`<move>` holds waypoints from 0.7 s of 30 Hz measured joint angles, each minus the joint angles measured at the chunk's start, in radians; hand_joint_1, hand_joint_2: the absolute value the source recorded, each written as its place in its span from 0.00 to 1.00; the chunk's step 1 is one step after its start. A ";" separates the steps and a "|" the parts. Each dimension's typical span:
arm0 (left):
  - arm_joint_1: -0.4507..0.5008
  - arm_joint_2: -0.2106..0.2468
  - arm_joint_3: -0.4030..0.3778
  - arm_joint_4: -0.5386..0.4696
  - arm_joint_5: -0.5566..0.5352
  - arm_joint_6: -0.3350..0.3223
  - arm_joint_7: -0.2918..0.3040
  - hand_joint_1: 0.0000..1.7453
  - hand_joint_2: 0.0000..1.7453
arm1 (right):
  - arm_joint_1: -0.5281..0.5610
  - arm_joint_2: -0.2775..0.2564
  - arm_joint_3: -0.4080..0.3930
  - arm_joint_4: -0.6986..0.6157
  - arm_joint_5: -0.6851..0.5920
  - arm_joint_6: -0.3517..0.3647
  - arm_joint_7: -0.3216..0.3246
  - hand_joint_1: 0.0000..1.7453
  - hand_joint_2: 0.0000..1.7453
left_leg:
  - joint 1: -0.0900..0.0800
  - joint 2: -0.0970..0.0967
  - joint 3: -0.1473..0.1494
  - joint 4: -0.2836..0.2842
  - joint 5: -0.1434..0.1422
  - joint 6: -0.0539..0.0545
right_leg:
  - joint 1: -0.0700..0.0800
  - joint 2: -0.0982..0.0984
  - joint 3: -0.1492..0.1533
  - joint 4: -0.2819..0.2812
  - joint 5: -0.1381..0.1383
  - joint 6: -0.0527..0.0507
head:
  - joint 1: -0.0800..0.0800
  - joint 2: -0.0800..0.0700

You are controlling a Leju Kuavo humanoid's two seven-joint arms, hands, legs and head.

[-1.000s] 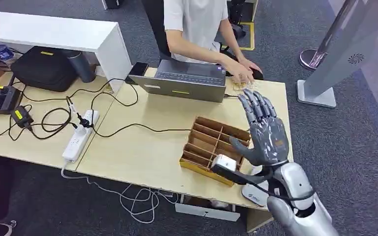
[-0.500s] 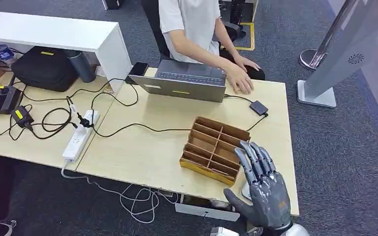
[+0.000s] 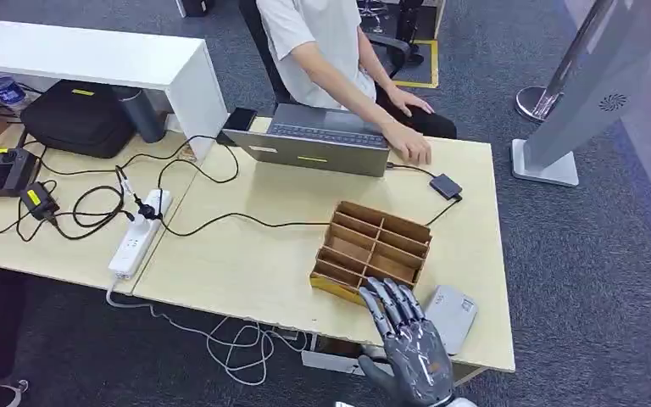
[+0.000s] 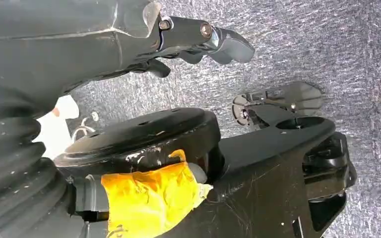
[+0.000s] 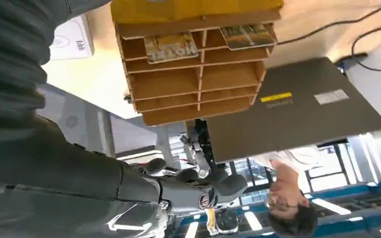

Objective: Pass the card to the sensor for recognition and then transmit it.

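My right hand [image 3: 408, 343] hovers low at the table's near edge with its fingers spread and nothing in them. It is just in front of the cardboard divider box [image 3: 373, 248] and beside the flat grey card sensor [image 3: 450, 315]. In the right wrist view two printed cards [image 5: 171, 47] [image 5: 248, 35] lie in the box's [image 5: 193, 79] nearest slots, past my fingers [image 5: 203, 184]. The sensor [image 5: 72, 40] lies beside the box. My left hand [image 4: 198, 37] hangs over grey carpet and holds nothing.
A person sits across the table at a grey laptop [image 3: 320, 140], one hand [image 3: 415, 151] resting beside it. A small dark adapter [image 3: 445, 185] with a cable lies behind the box. A power strip [image 3: 138, 233], cables and a black bag [image 3: 76, 117] lie to the left.
My right hand has come back from over the box's right side down to the near edge, uncovering the sensor. The person has drawn one hand back.
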 joint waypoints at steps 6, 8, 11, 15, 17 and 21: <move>0.000 0.000 0.000 0.000 0.000 0.000 0.000 0.00 1.00 | -0.014 0.008 0.012 0.036 0.000 0.000 0.002 0.00 1.00 | 0.000 0.000 0.000 0.000 0.000 0.000 | 0.000 0.000 0.000 0.000 0.000 0.000 | 0.000 0.000; 0.000 0.000 0.000 0.000 -0.001 0.000 0.000 0.00 1.00 | -0.017 0.008 0.014 0.043 0.002 0.003 0.006 0.00 1.00 | 0.000 0.000 0.000 0.000 0.000 0.000 | 0.000 0.000 0.000 0.000 0.000 0.000 | 0.000 0.000; -0.001 0.000 0.000 0.000 -0.006 0.000 0.002 0.00 1.00 | -0.028 0.012 0.017 0.061 0.008 0.017 0.035 0.00 1.00 | 0.000 0.000 0.000 0.000 0.000 0.000 | 0.000 0.000 0.000 0.000 0.000 0.000 | 0.000 0.000; -0.001 0.000 0.000 0.000 -0.009 -0.001 0.011 0.00 1.00 | -0.059 0.027 0.018 0.102 0.014 0.017 0.061 0.00 1.00 | 0.000 0.000 0.000 0.000 0.000 0.000 | 0.000 0.000 0.000 0.000 0.000 0.000 | 0.000 0.000; -0.001 0.001 0.000 0.000 -0.013 0.000 0.013 0.00 1.00 | -0.073 0.035 0.018 0.121 0.006 0.017 0.071 0.00 1.00 | 0.000 0.000 0.000 0.000 0.000 0.000 | 0.000 0.000 0.000 0.000 0.000 0.000 | 0.000 0.000; -0.001 0.003 0.000 0.000 -0.024 -0.001 0.013 0.00 1.00 | -0.108 0.056 0.018 0.182 -0.010 0.017 0.087 0.00 1.00 | 0.000 0.000 0.000 0.000 0.000 0.000 | 0.000 0.001 0.000 0.000 0.000 0.000 | 0.000 0.000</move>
